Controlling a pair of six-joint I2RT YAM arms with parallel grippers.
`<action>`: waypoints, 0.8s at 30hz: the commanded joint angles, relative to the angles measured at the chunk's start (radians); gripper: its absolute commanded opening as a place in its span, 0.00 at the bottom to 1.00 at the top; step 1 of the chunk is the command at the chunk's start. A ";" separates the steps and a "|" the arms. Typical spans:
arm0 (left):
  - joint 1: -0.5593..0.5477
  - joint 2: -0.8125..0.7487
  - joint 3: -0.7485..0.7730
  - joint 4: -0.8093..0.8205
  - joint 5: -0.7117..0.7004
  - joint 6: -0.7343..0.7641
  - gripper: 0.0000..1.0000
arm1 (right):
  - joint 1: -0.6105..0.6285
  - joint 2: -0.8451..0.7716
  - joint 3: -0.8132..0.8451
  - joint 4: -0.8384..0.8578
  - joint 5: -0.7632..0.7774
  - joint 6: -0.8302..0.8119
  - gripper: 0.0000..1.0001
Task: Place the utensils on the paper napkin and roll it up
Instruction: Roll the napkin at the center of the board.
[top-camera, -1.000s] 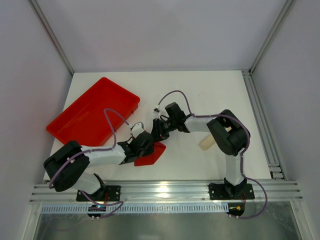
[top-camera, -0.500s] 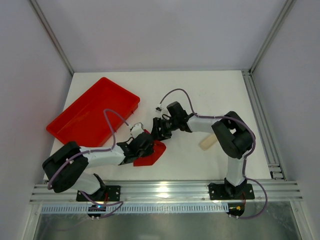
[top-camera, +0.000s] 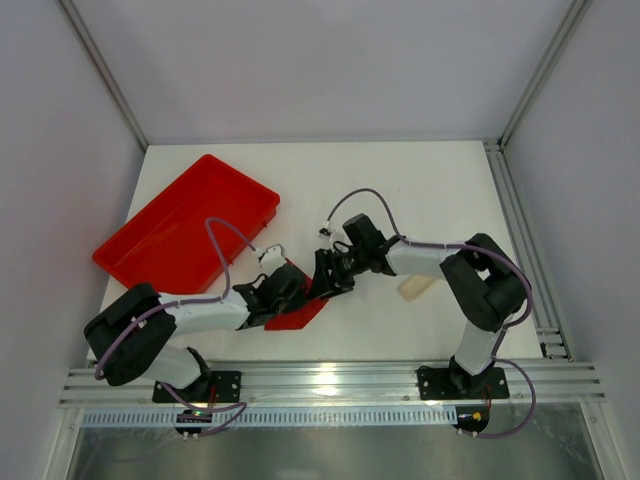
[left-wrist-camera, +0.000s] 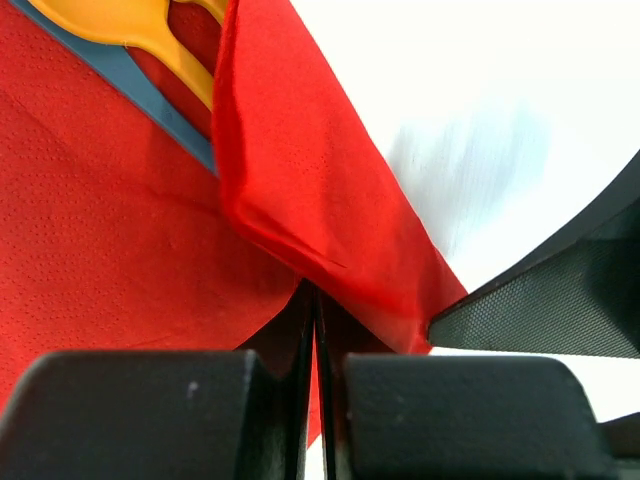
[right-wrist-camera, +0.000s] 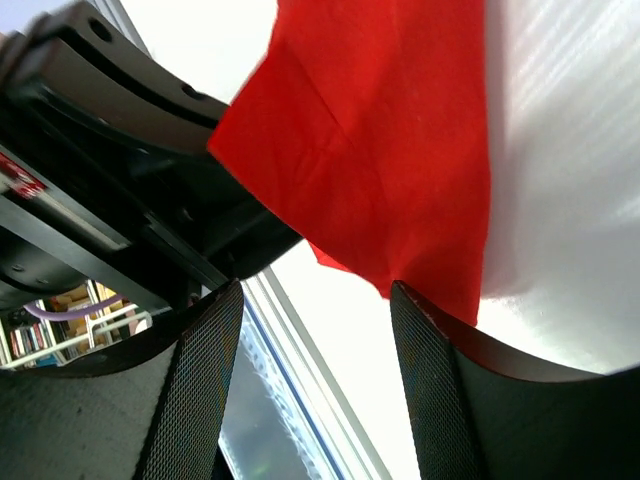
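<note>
The red paper napkin (top-camera: 300, 316) lies near the table's front, between both grippers. My left gripper (top-camera: 288, 287) is shut on a fold of it; in the left wrist view (left-wrist-camera: 315, 300) thin red paper sits between the closed jaws and a flap (left-wrist-camera: 300, 180) folds over. A yellow spoon lies on the napkin, partly under that flap. My right gripper (top-camera: 328, 283) is open at the napkin's right edge; in the right wrist view (right-wrist-camera: 315, 390) the napkin (right-wrist-camera: 390, 150) hangs just beyond its fingers. A pale tan block (top-camera: 418, 287) lies on the table to the right.
A large red plastic tray (top-camera: 180, 225) stands at the back left. The left gripper's black body (right-wrist-camera: 120, 150) is close to the right gripper. The metal rail (top-camera: 330, 385) runs along the near edge.
My right gripper has moved toward the near edge, down to the napkin's right side, and its elbow has swung right. The left gripper has stayed shut on the napkin.
</note>
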 joint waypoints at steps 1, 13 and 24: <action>0.004 -0.008 0.005 0.016 -0.037 0.010 0.00 | -0.007 -0.054 -0.026 -0.007 0.011 -0.033 0.65; 0.004 -0.015 0.000 0.011 -0.037 0.009 0.00 | -0.010 -0.052 -0.063 0.043 -0.029 -0.010 0.65; 0.004 -0.024 -0.006 0.008 -0.040 0.010 0.00 | -0.083 -0.229 -0.088 -0.106 0.055 -0.074 0.60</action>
